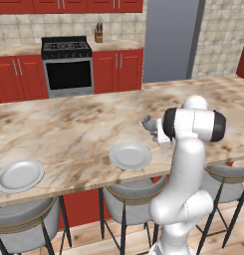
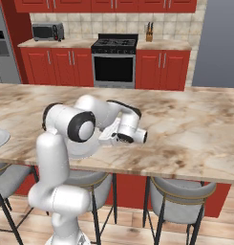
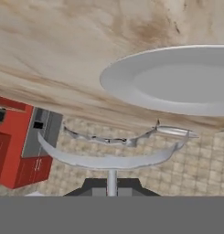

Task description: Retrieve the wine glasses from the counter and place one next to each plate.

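The long marbled bar top (image 1: pixel 68 124) is the biggest thing in front of you. Two plates sit on it near the stool side. Take the plate (image 1: pixel 131 156) closest to the arm as your mark. The other plate (image 1: pixel 19 175) lies well away from it, along the same edge and farther from the arm.

The wine glass (image 1: pixel 149 123) is not on the bar top. It hangs in the air, just past your plate on the stove side. The gripper (image 3: pixel 112 185) is clenched tight on its thin stem, and the wide bowl (image 3: pixel 109 160) stands above the fingers. In the hand view, your plate (image 3: pixel 177 82) shows very close, just beyond the glass's foot.

The stem seems to point roughly up, across the hand, not sideways. So I think you need no big turn of the glass, as its foot already faces down. Then lower it onto bare stone just beside the plate, not on its rim.
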